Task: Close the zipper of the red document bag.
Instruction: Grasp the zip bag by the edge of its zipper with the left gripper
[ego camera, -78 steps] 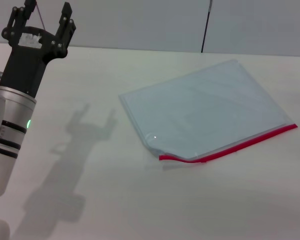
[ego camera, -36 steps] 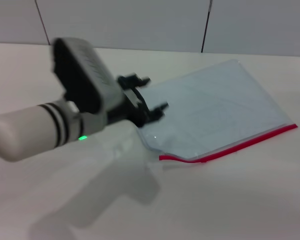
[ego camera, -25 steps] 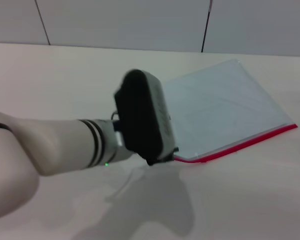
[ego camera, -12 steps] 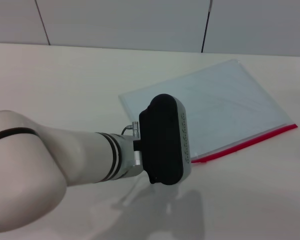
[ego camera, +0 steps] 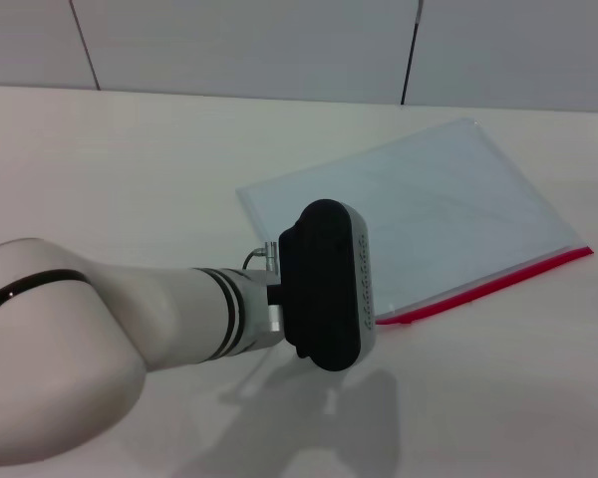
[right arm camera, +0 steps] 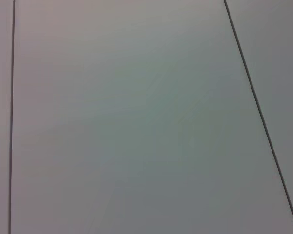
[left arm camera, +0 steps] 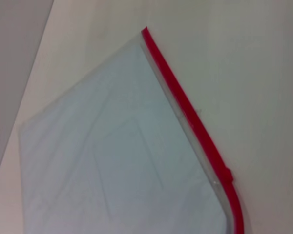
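The red document bag [ego camera: 429,204] lies flat on the white table, a translucent pale blue-grey pouch right of centre. Its zipper [ego camera: 498,281] is the red strip along the near edge, running toward the right corner. The black wrist housing [ego camera: 329,287] of my left arm hangs over the bag's near left corner and hides that end of the zipper and the gripper beneath it. In the left wrist view the bag [left arm camera: 112,161] fills the lower left of the frame, with the zipper [left arm camera: 190,114] along one edge and a small red bump [left arm camera: 228,174] on it. My right arm is out of sight.
The white table [ego camera: 130,159] stretches bare to the left and toward me. A grey panelled wall [ego camera: 279,50] with dark seams stands behind it. The right wrist view shows only wall panels [right arm camera: 136,122].
My left arm swung from upright at the far left down and across to the bag's near left corner. Over the last half second it settled slightly nearer. The bag has not moved.
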Controlling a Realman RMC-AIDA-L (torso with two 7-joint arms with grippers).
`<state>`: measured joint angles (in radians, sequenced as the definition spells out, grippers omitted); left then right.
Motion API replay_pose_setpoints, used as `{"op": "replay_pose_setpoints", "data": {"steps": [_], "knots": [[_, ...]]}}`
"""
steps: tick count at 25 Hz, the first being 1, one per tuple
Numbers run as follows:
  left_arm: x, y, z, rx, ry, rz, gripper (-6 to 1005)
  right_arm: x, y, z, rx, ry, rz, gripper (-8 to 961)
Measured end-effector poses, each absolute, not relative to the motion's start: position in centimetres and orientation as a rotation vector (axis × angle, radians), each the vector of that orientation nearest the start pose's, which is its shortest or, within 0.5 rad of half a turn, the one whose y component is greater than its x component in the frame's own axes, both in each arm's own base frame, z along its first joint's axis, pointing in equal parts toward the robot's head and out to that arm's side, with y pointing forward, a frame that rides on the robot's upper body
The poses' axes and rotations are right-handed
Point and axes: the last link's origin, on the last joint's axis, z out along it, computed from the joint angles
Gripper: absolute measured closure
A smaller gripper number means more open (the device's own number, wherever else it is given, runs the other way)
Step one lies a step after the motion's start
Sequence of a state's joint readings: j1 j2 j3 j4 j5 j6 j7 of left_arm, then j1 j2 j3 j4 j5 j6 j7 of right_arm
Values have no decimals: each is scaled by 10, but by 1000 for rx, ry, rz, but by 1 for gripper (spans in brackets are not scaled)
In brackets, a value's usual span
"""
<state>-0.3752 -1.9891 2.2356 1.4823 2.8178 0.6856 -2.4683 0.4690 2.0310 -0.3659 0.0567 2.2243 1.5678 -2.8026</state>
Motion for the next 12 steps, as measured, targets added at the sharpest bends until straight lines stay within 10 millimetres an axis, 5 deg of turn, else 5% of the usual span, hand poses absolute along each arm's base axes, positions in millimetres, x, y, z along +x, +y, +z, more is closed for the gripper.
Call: {"op": "replay_pose_setpoints", "data": {"steps": [12], "knots": [[-159,313,-111,-2533,321,338,453,328,315,58,-1341,391,987,83]]}}
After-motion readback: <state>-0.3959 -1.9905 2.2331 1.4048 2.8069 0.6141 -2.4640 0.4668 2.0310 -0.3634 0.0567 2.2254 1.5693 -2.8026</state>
